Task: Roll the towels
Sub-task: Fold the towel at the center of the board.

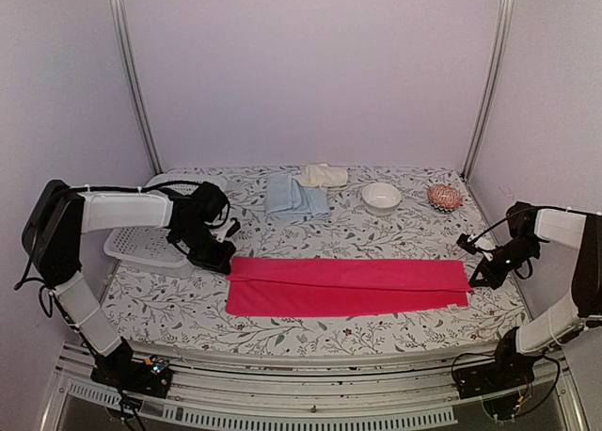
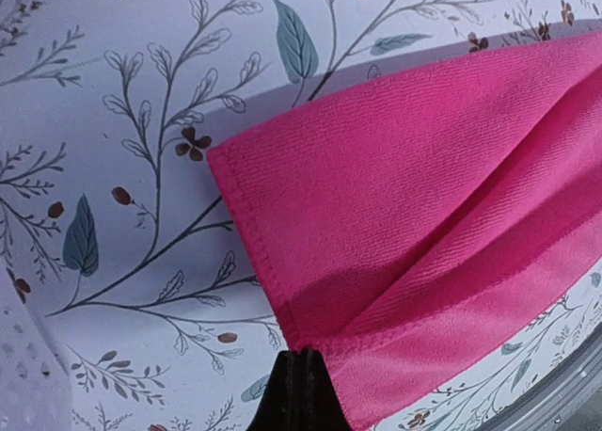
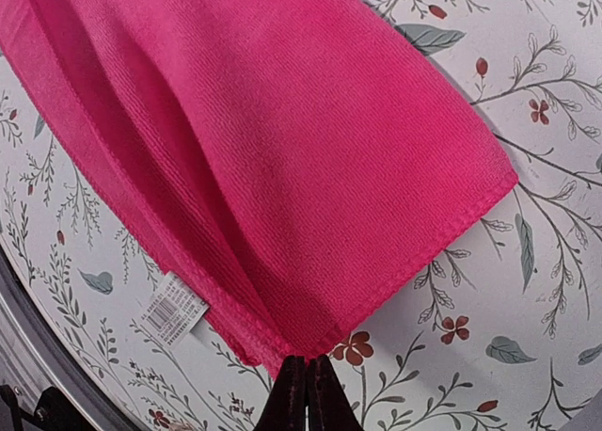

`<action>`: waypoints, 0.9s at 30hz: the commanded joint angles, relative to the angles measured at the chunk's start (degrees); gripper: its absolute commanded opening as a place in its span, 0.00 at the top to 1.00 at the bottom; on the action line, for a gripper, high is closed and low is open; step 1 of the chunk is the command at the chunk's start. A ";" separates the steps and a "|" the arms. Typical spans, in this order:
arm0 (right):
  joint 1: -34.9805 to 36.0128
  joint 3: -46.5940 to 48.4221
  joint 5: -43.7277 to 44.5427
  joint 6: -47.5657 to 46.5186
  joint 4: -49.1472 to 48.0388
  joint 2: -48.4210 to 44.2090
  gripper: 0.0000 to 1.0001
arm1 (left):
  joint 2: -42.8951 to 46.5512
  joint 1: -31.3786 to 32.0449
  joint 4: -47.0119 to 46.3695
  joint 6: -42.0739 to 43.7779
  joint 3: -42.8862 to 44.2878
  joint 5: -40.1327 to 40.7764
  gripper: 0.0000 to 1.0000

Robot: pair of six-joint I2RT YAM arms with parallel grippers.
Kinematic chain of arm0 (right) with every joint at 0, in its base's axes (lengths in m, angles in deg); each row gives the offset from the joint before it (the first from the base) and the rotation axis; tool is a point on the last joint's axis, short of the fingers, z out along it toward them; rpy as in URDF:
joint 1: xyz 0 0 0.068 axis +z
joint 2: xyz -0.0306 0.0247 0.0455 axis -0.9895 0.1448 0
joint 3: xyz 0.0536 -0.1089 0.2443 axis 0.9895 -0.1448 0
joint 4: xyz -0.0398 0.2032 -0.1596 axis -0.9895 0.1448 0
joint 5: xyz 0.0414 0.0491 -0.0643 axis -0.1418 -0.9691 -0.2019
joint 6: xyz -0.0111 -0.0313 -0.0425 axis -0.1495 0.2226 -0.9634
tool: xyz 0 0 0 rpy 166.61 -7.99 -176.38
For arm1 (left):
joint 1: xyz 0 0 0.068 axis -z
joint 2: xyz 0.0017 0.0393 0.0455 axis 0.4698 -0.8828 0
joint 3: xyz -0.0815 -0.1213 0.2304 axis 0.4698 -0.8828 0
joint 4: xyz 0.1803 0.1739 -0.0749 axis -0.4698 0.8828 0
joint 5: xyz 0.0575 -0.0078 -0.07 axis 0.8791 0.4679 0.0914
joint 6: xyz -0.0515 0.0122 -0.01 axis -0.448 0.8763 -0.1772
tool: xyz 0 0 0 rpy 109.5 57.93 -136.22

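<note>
progress: early, nothing rolled | pink towel [image 1: 348, 285]: long folded strip lying across bench [image 1: 376, 238] | left end effector [image 1: 218, 259]: pinching its left corner | right end effector [image 1: 473, 279]: pinching its right corner | light blue towel [image 1: 293, 199], cream towel [image 1: 323, 175]: at back, unrolled

The whole scene is taken in by the top external camera from above and behind the arm bases [image 1: 141, 373], aimed forward and down from well back, with the hot pink towel [image 1: 348, 286] seen entire on the floral table covering [image 1: 376, 233]. The towel's left end is viewed very closely by the left wrist camera, pointed down past the left gripper [image 2: 299, 360], and its right end likewise by the right wrist camera past the right gripper [image 3: 306, 365]. Those ends are shared with the top view.
</note>
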 commanded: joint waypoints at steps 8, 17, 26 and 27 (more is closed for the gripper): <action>-0.30 -0.94 4.59 -2.28 -1.10 -0.85 0.97 | 0.59 2.83 5.26 0.64 -1.34 -1.52 1.00; -0.26 -1.31 4.56 -4.74 -0.26 -1.24 0.97 | 2.68 2.96 5.96 -0.11 -3.22 -2.43 1.00; -0.26 -2.20 2.32 -6.88 1.83 -1.24 0.97 | 5.64 3.31 6.75 -0.84 -3.92 -1.70 1.00; -0.28 -2.06 2.15 -7.09 2.26 -1.80 0.97 | 6.64 3.31 6.70 -1.14 -3.91 -1.45 1.00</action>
